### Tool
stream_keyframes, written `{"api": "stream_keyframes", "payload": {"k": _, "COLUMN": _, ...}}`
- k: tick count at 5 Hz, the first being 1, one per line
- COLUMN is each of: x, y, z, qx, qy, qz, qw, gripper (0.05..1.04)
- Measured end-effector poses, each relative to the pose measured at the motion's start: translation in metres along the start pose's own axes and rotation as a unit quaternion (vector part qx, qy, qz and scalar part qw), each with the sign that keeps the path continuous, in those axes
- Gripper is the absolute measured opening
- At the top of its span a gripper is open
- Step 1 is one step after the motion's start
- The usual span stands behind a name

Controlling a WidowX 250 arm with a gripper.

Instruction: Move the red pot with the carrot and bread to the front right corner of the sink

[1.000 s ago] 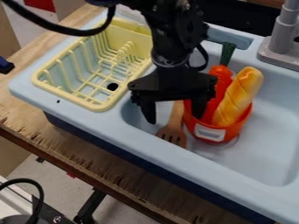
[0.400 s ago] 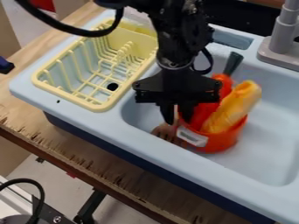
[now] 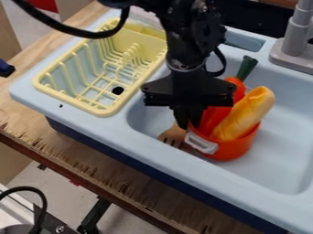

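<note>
Your gripper (image 3: 188, 123), open before, has closed its fingers on the rim of the pot (image 3: 231, 150). In the sink (image 3: 278, 157), the pot has turned and shifted toward the front wall, carrot (image 3: 213, 117) and bread (image 3: 246, 113) inside.

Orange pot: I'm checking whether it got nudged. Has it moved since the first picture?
Yes, the orange pot has shifted toward the sink's near rim, away from the grey faucet.
</note>
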State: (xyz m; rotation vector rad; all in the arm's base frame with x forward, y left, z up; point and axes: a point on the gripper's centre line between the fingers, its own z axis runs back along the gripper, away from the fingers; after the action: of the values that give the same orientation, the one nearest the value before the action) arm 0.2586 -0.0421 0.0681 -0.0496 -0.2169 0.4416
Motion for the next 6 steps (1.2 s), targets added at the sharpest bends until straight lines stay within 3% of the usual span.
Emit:
{"api": "stream_keyframes", "payload": {"k": 2, "x": 0.002, "y": -0.006, "z": 0.027, "qx": -0.066, "qy": -0.004, "qz": -0.006, "qw": 0.9978, "gripper": 0.054}}
{"api": "stream_keyframes", "payload": {"k": 5, "x": -0.03, "y": -0.032, "z": 0.026, "qx": -0.073, "qy": 0.04, "qz": -0.065, "qw": 0.9944, "gripper": 0.054}}
{"api": "stream_keyframes", "payload": {"k": 6, "x": -0.039, "y": -0.041, "z": 0.021, "qx": -0.083, "qy": 0.04, "qz": -0.084, "qw": 0.9921, "gripper": 0.054}}
